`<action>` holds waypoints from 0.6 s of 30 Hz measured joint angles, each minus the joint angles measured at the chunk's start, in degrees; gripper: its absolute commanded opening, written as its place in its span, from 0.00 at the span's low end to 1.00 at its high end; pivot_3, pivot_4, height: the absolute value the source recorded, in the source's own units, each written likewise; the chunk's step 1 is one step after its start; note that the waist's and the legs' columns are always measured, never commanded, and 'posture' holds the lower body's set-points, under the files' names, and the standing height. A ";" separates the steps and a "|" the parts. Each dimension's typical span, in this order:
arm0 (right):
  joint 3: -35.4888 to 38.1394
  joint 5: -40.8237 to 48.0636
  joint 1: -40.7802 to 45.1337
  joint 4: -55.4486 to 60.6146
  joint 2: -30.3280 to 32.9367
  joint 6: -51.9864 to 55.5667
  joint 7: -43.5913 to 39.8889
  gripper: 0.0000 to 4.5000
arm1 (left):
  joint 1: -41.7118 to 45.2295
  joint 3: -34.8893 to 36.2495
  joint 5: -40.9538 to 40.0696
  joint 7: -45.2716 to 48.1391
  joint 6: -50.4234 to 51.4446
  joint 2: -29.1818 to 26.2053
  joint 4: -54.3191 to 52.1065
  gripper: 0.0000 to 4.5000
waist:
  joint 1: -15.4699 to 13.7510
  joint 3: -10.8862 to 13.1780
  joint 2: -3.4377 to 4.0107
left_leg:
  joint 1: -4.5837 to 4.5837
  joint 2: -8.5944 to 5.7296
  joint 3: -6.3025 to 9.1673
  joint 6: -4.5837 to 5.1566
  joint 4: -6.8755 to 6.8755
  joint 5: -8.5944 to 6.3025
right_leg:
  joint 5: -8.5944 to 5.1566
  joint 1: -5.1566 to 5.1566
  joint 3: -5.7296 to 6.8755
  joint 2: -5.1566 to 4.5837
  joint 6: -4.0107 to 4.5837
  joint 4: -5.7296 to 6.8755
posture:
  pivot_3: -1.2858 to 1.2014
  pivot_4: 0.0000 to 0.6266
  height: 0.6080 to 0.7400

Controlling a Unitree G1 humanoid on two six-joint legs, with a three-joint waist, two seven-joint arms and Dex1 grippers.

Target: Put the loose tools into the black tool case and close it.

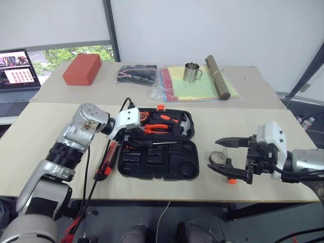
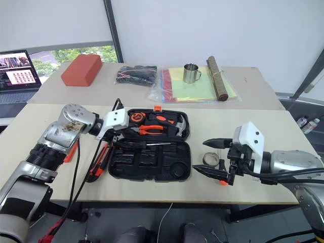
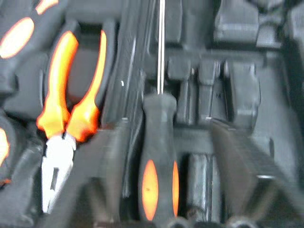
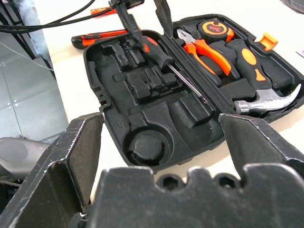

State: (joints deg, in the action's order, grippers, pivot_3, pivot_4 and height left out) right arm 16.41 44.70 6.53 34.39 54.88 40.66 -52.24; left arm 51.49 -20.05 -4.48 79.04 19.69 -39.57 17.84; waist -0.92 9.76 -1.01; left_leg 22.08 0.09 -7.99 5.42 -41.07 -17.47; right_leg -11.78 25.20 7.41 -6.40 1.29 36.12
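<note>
Left wrist view looks straight down the left hand [image 1: 132,135] onto a screwdriver [image 3: 158,156], lying along the hinge of the open case [image 1: 157,169], its fingers [image 3: 107,171] parted either side of the handle; whether they touch it I cannot tell. Pliers [image 1: 154,128], a hammer [image 1: 181,121] and a tape measure [image 2: 136,117] sit in the far half of the case; the near half has bare recesses. A utility knife [image 1: 107,161] lies on the bench [image 1: 50,147] just left of the case, partly behind the left arm's cables. The right hand [image 1: 227,158] hangs wide open and empty over the bench right of the case, a tape roll [image 2: 211,159] between its fingers and partly hidden by them. Farther back lie a red block [image 1: 82,69], a bag of cables [image 1: 136,74], a metal mug [image 1: 192,72] on coloured sheets [image 1: 197,88], and a brown roll [image 1: 217,76]. A laptop [image 1: 17,71] is cut off at the left edge.
</note>
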 measured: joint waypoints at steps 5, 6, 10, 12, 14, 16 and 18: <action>-0.47 -0.16 1.19 -0.26 -0.20 -0.08 0.01 1.00 | 0.00 -0.29 1.12 -1.43 0.23 2.90 0.68 0.00 | 0.02 0.00 0.00 | -0.02 -0.01 -0.01 0.00 -0.01 0.00 | 0.01 -0.03 0.00 0.01 -0.01 0.00 | 0.52 0.24 0.97; -0.51 -0.21 1.42 -0.41 -0.28 -0.08 0.04 1.00 | 0.00 -0.76 1.92 -1.92 0.15 3.63 1.42 0.00 | 0.00 0.00 0.00 | -0.02 -0.01 -0.01 0.00 -0.01 0.00 | 0.01 -0.03 0.00 0.02 -0.01 0.00 | 0.52 0.24 0.97; -0.65 -0.41 1.66 -1.14 -1.24 -0.09 0.66 1.00 | 0.52 -3.14 5.15 -3.40 -2.64 6.32 4.09 0.00 | -0.28 -0.03 0.00 | -0.12 -0.05 -0.01 0.01 -0.03 0.00 | 0.02 -0.15 0.00 -0.01 -0.01 0.00 | 0.52 0.24 0.97; -0.65 -0.39 1.60 -1.12 -1.51 -0.09 1.15 1.00 | 0.87 -3.90 6.60 -4.39 -4.78 7.24 5.37 0.00 | -0.52 -0.04 0.00 | -0.15 -0.04 0.00 0.04 -0.05 0.02 | 0.06 -0.18 -0.02 -0.04 -0.07 0.00 | 0.52 0.24 0.97; -0.51 -0.33 1.00 -0.63 -1.78 -0.08 1.80 1.00 | 0.98 -4.45 7.57 -4.67 -6.64 7.31 5.73 0.00 | -0.59 -0.06 0.01 | -0.20 0.00 0.00 0.06 -0.15 0.03 | 0.08 -0.22 -0.05 -0.08 -0.12 0.01 | 0.52 0.24 0.97; -0.27 0.02 -0.43 0.18 -2.15 -0.02 2.46 1.00 | 0.97 -4.49 7.76 -4.52 -7.28 7.32 6.01 0.00 | -0.52 -0.07 0.01 | -0.20 0.06 0.00 0.06 -0.19 0.02 | 0.06 -0.22 -0.10 -0.09 -0.20 0.00 | 0.52 0.24 0.97; 0.17 0.09 -1.25 0.36 -2.16 0.02 2.92 1.00 | 0.97 -4.50 7.80 -4.36 -7.48 7.32 6.61 0.00 | -0.48 -0.08 0.02 | -0.20 0.06 0.00 0.07 -0.19 0.02 | 0.08 -0.20 -0.13 -0.09 -0.22 0.01 | 0.52 0.24 0.97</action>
State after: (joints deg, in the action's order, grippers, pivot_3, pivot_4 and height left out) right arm 16.58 44.79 5.28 34.75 52.73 40.68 -49.32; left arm 52.46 -24.56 3.32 74.69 12.21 -32.25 24.44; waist -1.41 9.68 -0.99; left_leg 21.88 0.15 -7.99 5.49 -41.26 -17.46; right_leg -11.71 25.00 7.28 -6.49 1.08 36.13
